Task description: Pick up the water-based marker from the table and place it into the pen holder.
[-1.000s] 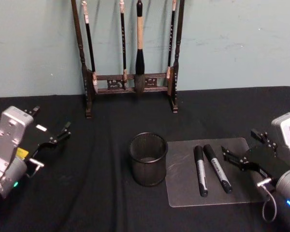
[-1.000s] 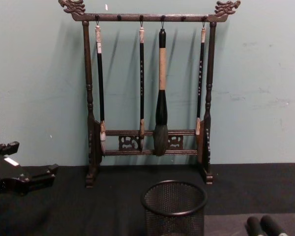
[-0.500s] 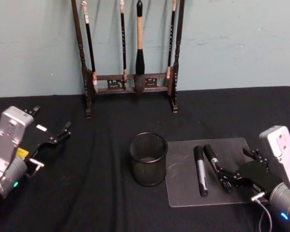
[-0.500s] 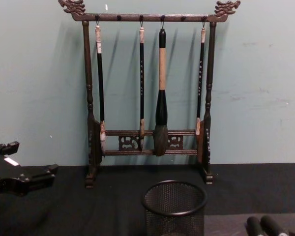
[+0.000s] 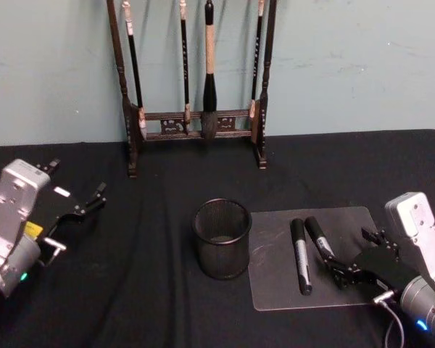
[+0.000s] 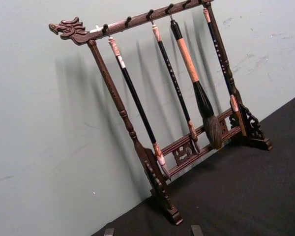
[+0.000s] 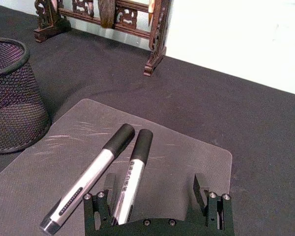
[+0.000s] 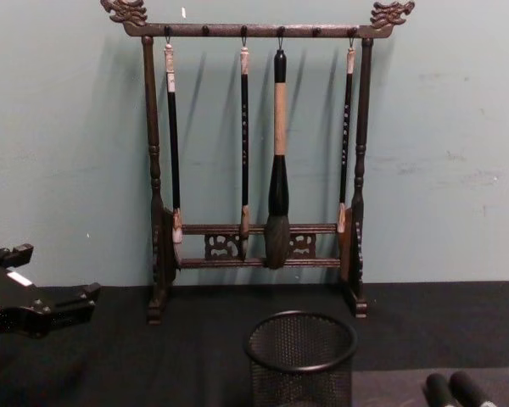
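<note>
Because the right gripper [image 5: 349,253] hangs low over the near right part of the mat [image 5: 274,286], it hides the near end of the right-hand marker [image 5: 319,238] from your head view. The right wrist view shows that marker's barrel running between the two fingers, which stand wide apart and have hold of nothing. You cannot tell whether the fingertips touch the mat. The left-hand marker [image 5: 300,257] lies just beside it, both black caps pointing to the far side. The print on the silver barrels is too small to read, so you cannot tell which is the water-based one. The chest view cuts both markers off at its lower edge, leaving the caps, and cuts off the foot of the pen holder [image 5: 222,238] too. That pen holder stands upright just left of the mat, near the middle of the table [image 5: 152,290], and its inside is hard to make out through the mesh. The left gripper [image 5: 74,183] sits at the near left, well apart from everything, jaws spread and holding nothing. A black cloth covers the table, and the mat on it is clear plastic, scuffed. At the far edge a dark wooden brush rack [image 5: 192,114] with dragon-head ends stands against a pale green wall [image 5: 348,65], four brushes hanging from it.
</note>
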